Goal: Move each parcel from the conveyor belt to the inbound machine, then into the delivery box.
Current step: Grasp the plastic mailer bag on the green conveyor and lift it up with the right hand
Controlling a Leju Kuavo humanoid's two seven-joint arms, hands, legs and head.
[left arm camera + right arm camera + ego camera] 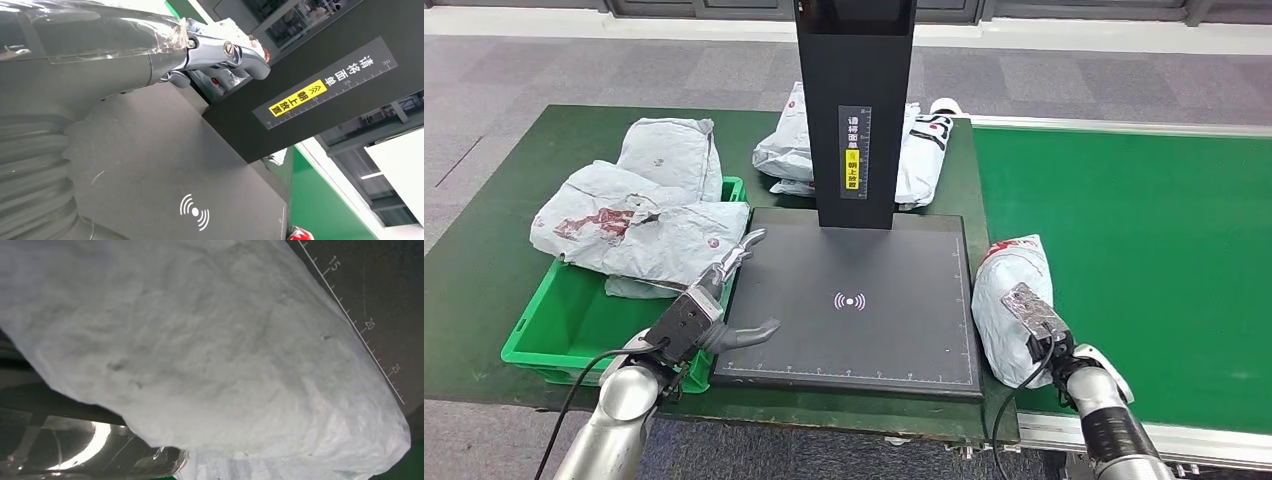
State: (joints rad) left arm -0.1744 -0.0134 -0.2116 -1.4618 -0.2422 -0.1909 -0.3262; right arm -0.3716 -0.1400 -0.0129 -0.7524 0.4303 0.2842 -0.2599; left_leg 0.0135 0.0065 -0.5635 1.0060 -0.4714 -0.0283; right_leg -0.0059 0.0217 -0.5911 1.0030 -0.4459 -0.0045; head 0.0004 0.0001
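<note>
Both arms low, right hand (1036,318) gripping parcel (1006,300), left hand (714,305) splayed

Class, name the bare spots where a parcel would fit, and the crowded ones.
Free: the black scanner plate between the black upright post and its front edge; the green conveyor belt right of the held grey parcel. Crowded: the green plastic crate, heaped with grey mailer bags.

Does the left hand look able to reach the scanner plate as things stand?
Probably yes: the left hand hovers open at the plate's near-left edge, nothing lies between them, and the plate's surface is bare.
</note>
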